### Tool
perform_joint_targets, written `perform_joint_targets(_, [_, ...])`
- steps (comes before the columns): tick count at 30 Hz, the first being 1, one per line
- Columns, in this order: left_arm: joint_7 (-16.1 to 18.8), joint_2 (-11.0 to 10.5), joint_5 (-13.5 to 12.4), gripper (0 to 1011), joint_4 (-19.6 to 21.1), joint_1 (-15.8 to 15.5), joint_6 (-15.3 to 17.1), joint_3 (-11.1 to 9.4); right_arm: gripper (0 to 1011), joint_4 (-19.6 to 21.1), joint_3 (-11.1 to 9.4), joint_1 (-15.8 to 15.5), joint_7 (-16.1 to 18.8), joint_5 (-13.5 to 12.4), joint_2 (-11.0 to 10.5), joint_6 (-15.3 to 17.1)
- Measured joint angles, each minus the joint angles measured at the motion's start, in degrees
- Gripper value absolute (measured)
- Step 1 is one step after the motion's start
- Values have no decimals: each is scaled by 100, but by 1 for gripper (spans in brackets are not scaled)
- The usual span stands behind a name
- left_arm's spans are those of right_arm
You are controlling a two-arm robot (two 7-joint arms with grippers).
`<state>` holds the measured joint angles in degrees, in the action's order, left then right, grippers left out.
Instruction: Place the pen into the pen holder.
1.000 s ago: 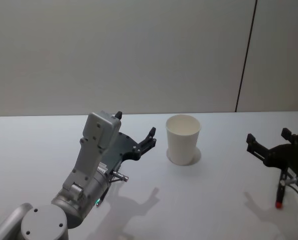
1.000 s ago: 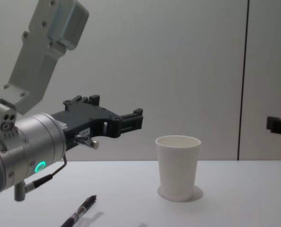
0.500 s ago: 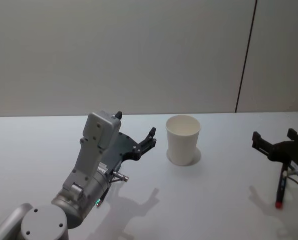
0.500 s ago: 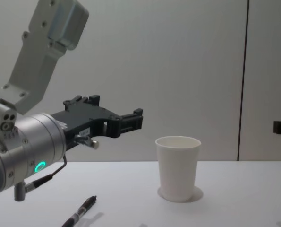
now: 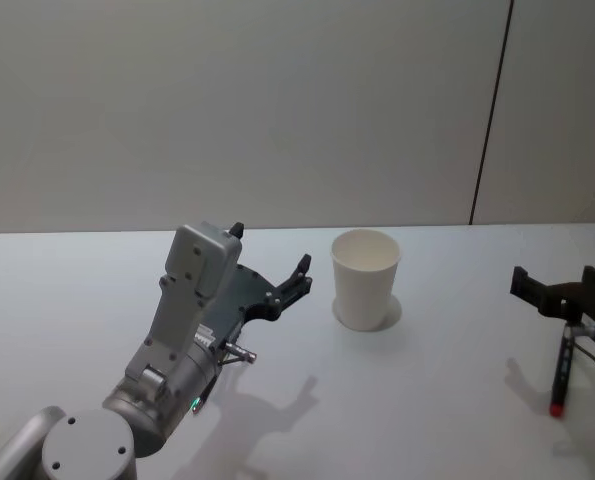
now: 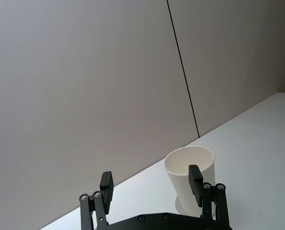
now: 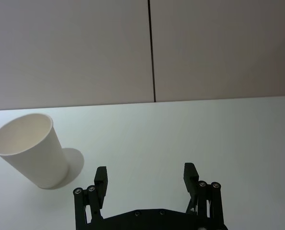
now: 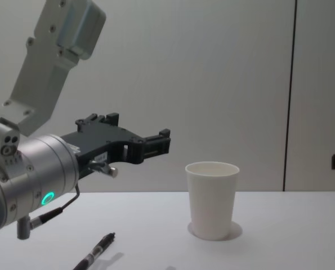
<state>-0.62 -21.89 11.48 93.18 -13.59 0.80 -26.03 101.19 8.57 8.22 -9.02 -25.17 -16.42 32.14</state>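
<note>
While left pincer and right pincer gape empty — pen holder: white tapered cup, upright.

The right claw has shifted farther right.

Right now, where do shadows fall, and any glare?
Head view: the pen holder throws a soft shadow to its right on the table; the left gripper casts its shadow nearer the robot. Chest view: no glare; a green ring glows on the left arm.
</note>
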Motion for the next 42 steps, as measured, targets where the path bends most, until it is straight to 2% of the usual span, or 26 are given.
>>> perform_joint_targets(15, [0,0,0,1000,0,0,0,0,1001,-403,-47,294,-269,-51,194,471])
perform_joint_targets(30, [0,0,0,1000,0,0,0,0,1002,-645,-94,403,-373,-48,272,706])
perform_joint_targets(42, [0,0,0,1000,0,0,0,0,1002,-800,-213,453,-574,-77,301,819])
